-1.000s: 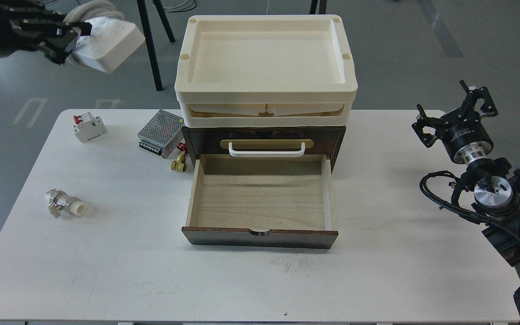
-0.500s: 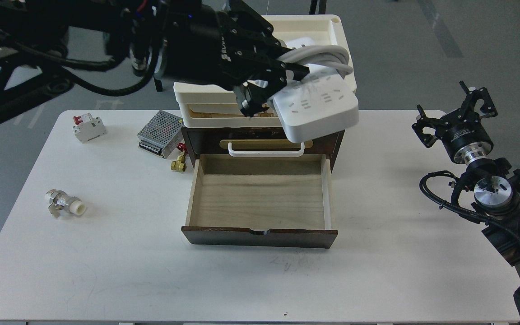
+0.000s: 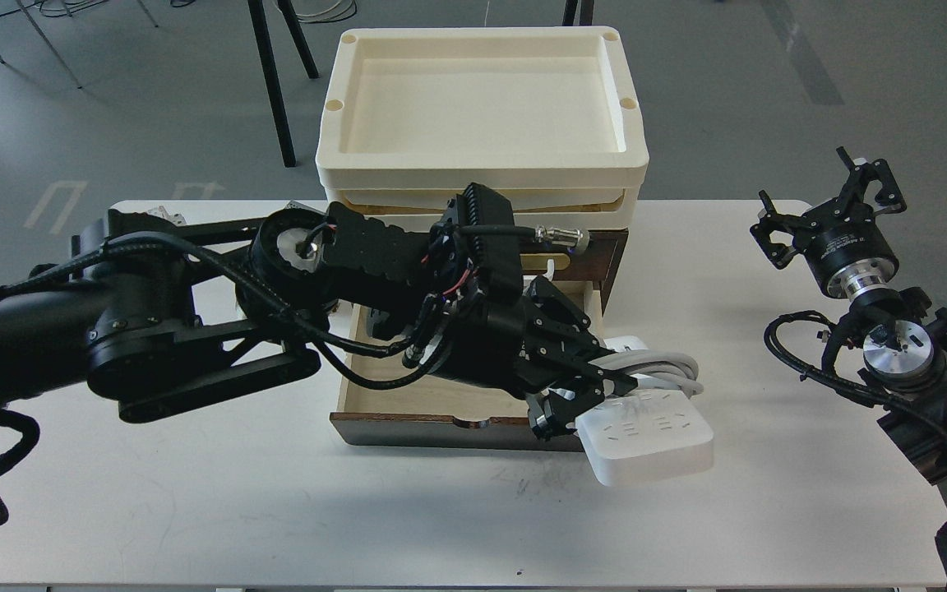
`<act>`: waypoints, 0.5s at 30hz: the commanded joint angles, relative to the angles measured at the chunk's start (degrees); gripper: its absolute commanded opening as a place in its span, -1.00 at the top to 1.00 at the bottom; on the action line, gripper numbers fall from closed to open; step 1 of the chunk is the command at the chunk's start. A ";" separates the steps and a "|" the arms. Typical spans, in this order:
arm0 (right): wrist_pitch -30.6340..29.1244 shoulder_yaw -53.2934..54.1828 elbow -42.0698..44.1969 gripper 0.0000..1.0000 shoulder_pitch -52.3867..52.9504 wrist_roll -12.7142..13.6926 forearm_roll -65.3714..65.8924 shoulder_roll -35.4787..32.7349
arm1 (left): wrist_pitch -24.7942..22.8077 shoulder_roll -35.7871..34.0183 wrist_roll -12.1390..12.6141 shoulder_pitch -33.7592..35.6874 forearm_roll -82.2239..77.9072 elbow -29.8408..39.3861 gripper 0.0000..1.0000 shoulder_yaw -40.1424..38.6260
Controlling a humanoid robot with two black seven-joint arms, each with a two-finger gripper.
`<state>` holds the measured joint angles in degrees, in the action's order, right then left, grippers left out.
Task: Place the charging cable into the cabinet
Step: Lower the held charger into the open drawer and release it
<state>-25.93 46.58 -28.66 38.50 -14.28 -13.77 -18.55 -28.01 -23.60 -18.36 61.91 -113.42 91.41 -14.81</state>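
The left gripper (image 3: 576, 395) is clamped on the charging cable (image 3: 650, 436), with its fingers around the middle where the thick white cord is looped. The white strip hangs out past the drawer's front right corner, at about 4 o'clock from the middle of the drawer. It looks like it is above the table (image 3: 194, 493) and not inside the drawer, though I cannot tell how high it is. The cabinet (image 3: 473, 432) has its bottom drawer pulled open, and the light wood floor inside looks empty where the arm does not hide it. To do this step well, the arm should bring the strip back toward 10 o'clock, until all of it is over the wood floor. The strip is long, so it may help to turn it to lie along the wide way of the drawer. Then it should go down slowly, so no corner bumps the dark front edge or the side wall. The cord loops should go in too and not hang over the edge. Only then should the fingers let go. The right gripper (image 3: 831, 210) is well apart, at 3 o'clock near the table's edge, holding nothing, with its fingers spread. The cream trays (image 3: 482, 168) sit on top of the cabinet at 12 o'clock.
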 commanded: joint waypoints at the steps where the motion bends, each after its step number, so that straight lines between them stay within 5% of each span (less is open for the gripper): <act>1: 0.00 0.00 0.01 -1.00 0.00 -0.05 -0.03 0.00 | 0.01 -2.15 -0.10 -2.67 -0.75 -3.07 1.00 0.04; 7: -0.18 0.00 -0.17 -1.00 0.00 0.04 0.06 0.00 | 0.01 -2.94 0.78 -5.13 -3.29 -9.05 1.00 0.04; 11: -0.18 0.00 -0.26 -1.00 0.00 0.04 -0.03 0.00 | 0.01 -2.94 5.16 -6.45 -4.97 -12.39 1.00 0.04; 15: -0.18 0.00 -0.26 -1.00 0.00 0.04 -0.03 0.00 | 0.01 -2.85 6.75 -6.71 -4.97 -13.71 0.99 0.04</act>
<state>-26.09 46.58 -28.93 38.50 -14.24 -13.75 -18.55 -28.01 -26.55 -12.73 55.46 -118.33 78.70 -14.77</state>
